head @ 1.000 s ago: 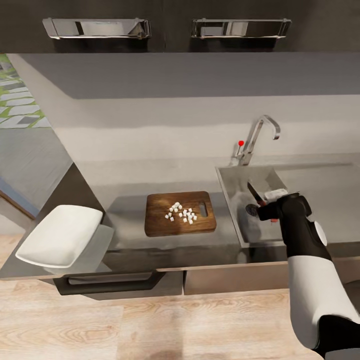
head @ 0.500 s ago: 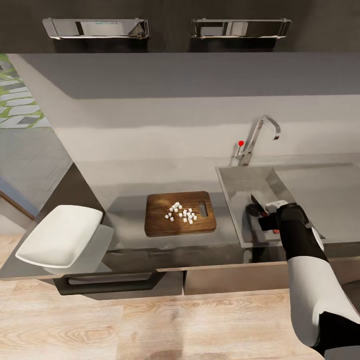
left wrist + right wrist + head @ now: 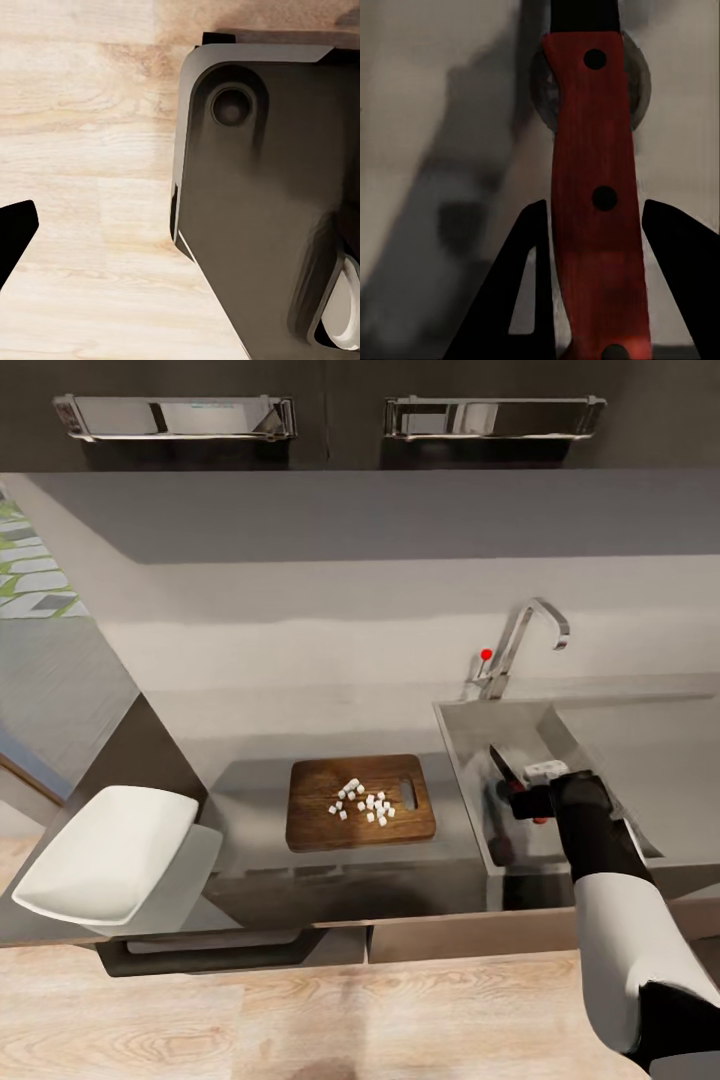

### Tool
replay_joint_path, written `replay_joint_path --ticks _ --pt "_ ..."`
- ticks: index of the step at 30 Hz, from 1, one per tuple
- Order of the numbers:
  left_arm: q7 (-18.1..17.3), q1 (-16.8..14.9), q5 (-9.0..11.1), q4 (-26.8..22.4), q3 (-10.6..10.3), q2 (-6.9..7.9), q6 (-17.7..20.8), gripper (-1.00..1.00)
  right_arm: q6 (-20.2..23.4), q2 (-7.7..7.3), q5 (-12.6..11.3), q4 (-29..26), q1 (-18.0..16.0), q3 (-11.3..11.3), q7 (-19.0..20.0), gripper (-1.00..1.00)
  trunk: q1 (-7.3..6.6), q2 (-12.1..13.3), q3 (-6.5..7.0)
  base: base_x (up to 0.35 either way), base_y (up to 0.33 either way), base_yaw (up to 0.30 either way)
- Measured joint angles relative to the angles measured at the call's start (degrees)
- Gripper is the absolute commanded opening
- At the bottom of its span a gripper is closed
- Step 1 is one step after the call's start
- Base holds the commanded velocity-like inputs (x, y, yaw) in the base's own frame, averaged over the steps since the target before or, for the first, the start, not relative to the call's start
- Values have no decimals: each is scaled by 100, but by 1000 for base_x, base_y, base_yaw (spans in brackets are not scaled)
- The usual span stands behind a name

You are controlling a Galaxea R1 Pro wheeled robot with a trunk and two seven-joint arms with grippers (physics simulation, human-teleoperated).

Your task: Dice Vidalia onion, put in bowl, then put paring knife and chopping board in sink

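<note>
Partly hidden paring knife (image 3: 598,187) over sink (image 3: 470,745)

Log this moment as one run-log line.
right gripper: holds paring knife over sink | diced onion: on chopping board | bowl: empty

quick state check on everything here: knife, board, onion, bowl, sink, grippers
knife: held over the sink, red handle between the right gripper's fingers
right gripper: shut on knife
board: flat on counter, left of sink
diced onion: on board, not yet in bowl
bowl: empty, at counter's left end
sink: basin holds no board
</note>
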Motion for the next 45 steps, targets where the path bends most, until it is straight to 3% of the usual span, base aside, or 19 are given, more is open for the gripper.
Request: replay_joint_path --ticks 2,5,8,15,16,31,33,35,37,40,45 --pt "0 0 0 1 0 0 0 100 -148 -4 -11 321 -1 -199 -4 -100 0 0 0 8 0 0" --pt "0 0 0 2 0 0 0 100 -426 -10 -32 605 1 -690 -10 -100 0 0 0 3 0 0" --pt "0 0 0 2 0 0 0 100 -586 -12 -45 714 1 -919 -16 -100 0 0 0 0 0 0" --pt "0 0 0 2 0 0 0 100 -749 -106 -165 880 0 -957 -20 -100 -2 -3 1 0 0 0" --pt "0 0 0 2 0 0 0 100 -818 -113 -117 907 -1 -961 -22 100 -2 -3 1 0 0 0" --pt "0 0 0 2 0 0 0 100 -867 -137 -35 808 0 -978 3 100 0 -1 0 0 0 0" --pt "0 0 0 2 0 0 0 100 -807 -159 -43 369 -2 -967 16 100 0 -1 1 0 0 0" --pt "0 1 0 -1 0 0 0 100 -382 -150 -54 -695 -3 -920 139 100 -1 -2 1 0 0 0" --pt "0 0 0 0 0 0 0 100 77 -154 -56 -1354 -2 -813 334 100 -1 -1 1 0 0 0" --pt "0 0 0 1 0 0 0 100 732 -176 -44 -2518 -2 -422 960 100 -1 -1 1 0 0 0" --pt "0 0 0 2 0 0 0 100 939 -183 1 -3223 1 -134 1416 100 0 -1 0 0 0 0"
